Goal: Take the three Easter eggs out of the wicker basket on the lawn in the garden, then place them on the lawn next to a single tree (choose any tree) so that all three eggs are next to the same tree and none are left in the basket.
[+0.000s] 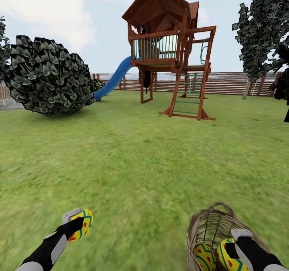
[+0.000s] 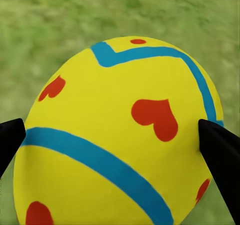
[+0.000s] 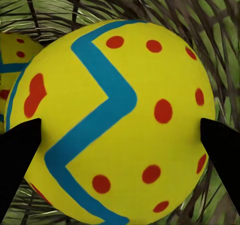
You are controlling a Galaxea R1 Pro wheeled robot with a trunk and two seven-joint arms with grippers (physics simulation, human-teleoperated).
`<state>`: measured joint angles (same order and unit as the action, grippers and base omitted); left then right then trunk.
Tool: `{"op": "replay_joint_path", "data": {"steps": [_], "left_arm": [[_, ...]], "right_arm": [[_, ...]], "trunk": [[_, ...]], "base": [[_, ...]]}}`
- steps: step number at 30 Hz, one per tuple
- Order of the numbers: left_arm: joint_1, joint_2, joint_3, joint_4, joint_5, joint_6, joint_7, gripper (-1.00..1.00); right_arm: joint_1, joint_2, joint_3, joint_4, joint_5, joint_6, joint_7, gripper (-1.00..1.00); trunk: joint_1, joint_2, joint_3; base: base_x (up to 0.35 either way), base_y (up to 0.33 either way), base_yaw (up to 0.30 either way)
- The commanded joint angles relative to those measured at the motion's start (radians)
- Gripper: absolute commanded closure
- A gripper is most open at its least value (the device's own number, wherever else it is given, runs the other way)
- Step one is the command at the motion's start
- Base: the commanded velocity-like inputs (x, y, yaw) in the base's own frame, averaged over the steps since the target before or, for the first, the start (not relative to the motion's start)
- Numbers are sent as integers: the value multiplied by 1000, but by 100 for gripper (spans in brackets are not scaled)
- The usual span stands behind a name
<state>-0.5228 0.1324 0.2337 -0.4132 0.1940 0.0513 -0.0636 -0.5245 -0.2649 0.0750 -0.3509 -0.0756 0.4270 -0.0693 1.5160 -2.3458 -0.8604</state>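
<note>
A: Head view?
B: Left pincer point(image 1: 80, 223) pinching a yellow egg with blue bands and red marks point(image 1: 83, 224) above mottled green lawn point(image 1: 140, 162). Right pincer point(image 1: 237, 249) pinching a second patterned egg point(image 1: 229, 259) inside the brown woven wicker basket point(image 1: 196, 227), just beside a third egg point(image 1: 204, 257).

A: Left wrist view?
B: Black fingertips point(image 2: 220, 150) pressed against the egg's point(image 2: 120, 130) sides, grass behind.

A: Right wrist view?
B: Fingertips point(image 3: 222, 140) clamped on the egg point(image 3: 112, 120), wicker weave point(image 3: 220, 50) around, another egg point(image 3: 15, 55) alongside.

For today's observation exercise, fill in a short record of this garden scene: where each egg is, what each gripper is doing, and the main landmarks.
left gripper: shut on an egg, above the lawn
right gripper: inside the wicker basket, closed on a second egg
third egg: in the basket, beside the second
landmarks: wooden playset with blue slide, slat fence
</note>
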Motion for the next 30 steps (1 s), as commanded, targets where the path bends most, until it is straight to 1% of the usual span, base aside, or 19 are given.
{"op": "replay_joint_path", "data": {"steps": [1,15,16,18,21,30], "left_arm": [[0,0,6,-1,8,5,-7,100],[0,0,6,-3,9,15,-13,100],[0,-1,5,-3,8,15,-13,100],[0,-15,5,-2,7,15,-12,100],[0,-21,4,-1,7,15,-10,100],[0,-22,5,1,7,16,-8,100]], "right_arm": [[0,-1,8,-2,-9,6,-6,100],[0,3,8,-2,-8,7,-6,100],[0,3,8,-2,-9,7,-6,100],[0,3,8,-2,-8,7,-6,100],[0,3,8,-2,-9,7,-6,100],[0,1,8,-2,-9,7,-6,100]], "trunk": [[-4,7,2],[-58,105,46],[-62,112,49],[-69,126,55],[-81,147,65],[-115,210,93]], "base": [[0,0,0],[0,0,0],[0,0,0],[0,0,0],[0,0,0],[0,0,0]]}}
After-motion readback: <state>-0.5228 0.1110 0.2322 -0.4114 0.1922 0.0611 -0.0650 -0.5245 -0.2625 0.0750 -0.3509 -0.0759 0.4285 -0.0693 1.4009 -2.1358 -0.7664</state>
